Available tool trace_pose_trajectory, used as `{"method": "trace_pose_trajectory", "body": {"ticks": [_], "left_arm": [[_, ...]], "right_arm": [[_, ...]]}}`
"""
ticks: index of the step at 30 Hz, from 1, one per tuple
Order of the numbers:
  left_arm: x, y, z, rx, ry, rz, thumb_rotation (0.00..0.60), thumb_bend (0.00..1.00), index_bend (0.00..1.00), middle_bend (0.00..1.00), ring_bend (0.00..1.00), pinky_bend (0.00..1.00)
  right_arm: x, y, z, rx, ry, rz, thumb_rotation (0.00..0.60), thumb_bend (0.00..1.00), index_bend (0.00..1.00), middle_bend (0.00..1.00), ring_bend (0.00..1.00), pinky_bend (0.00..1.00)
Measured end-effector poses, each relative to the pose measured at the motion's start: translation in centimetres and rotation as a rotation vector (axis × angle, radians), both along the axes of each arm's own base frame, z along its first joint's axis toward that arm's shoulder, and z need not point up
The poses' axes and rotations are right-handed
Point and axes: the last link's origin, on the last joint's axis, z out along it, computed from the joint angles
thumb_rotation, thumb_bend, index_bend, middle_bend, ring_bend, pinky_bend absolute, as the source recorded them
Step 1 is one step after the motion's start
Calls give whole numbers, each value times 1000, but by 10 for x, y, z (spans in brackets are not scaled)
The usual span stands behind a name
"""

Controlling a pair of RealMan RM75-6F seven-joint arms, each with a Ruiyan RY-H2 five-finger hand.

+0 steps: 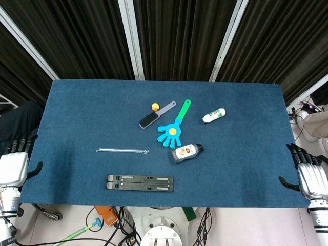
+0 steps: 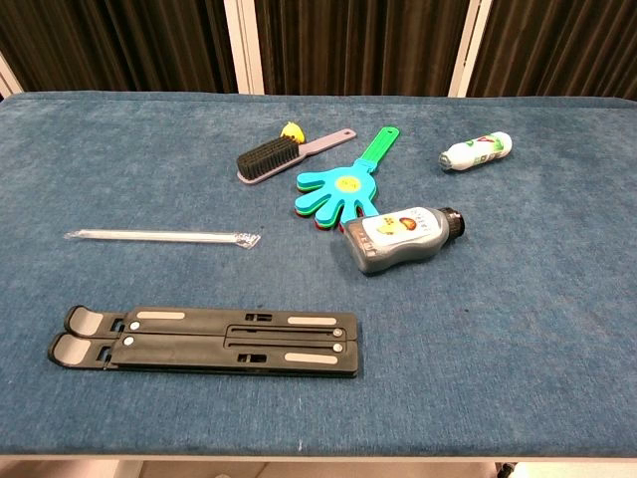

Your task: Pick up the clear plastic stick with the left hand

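Note:
The clear plastic stick (image 1: 122,150) lies flat on the blue table, left of centre; in the chest view the stick (image 2: 161,237) runs left to right. My left hand (image 1: 15,160) hangs off the table's left edge, well to the left of the stick, fingers apart and holding nothing. My right hand (image 1: 307,169) sits off the right edge, likewise empty with fingers spread. Neither hand shows in the chest view.
A black folding stand (image 2: 207,340) lies in front of the stick. Further right are a grey bottle (image 2: 403,238), a blue and green hand clapper (image 2: 343,185), a brush (image 2: 274,156) with a small yellow toy (image 2: 291,130), and a white bottle (image 2: 477,151).

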Motion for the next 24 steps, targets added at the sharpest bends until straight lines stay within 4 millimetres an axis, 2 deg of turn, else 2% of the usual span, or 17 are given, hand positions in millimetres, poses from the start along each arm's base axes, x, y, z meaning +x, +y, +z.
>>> {"method": "trace_pose_trajectory", "body": {"ticks": [8, 14, 20, 24], "left_arm": [[1, 0, -5, -20, 3, -2, 600, 276, 108, 43, 46, 187], [9, 1, -19, -68, -8, -30, 600, 266, 108, 43, 47, 188], [26, 9, -44, -140, -40, -73, 600, 263, 108, 43, 46, 208], [42, 24, -69, -238, -51, -114, 600, 263, 108, 43, 46, 209]], "right_arm": [[1, -1, -1, 7, 0, 4, 600, 320, 83, 105, 137, 210], [2, 1, -2, 15, -11, 1, 600, 321, 83, 105, 137, 210], [1, 1, -2, 20, -19, -8, 600, 321, 83, 105, 137, 210], [0, 0, -1, 21, -24, -11, 600, 321, 83, 105, 137, 210]]}}
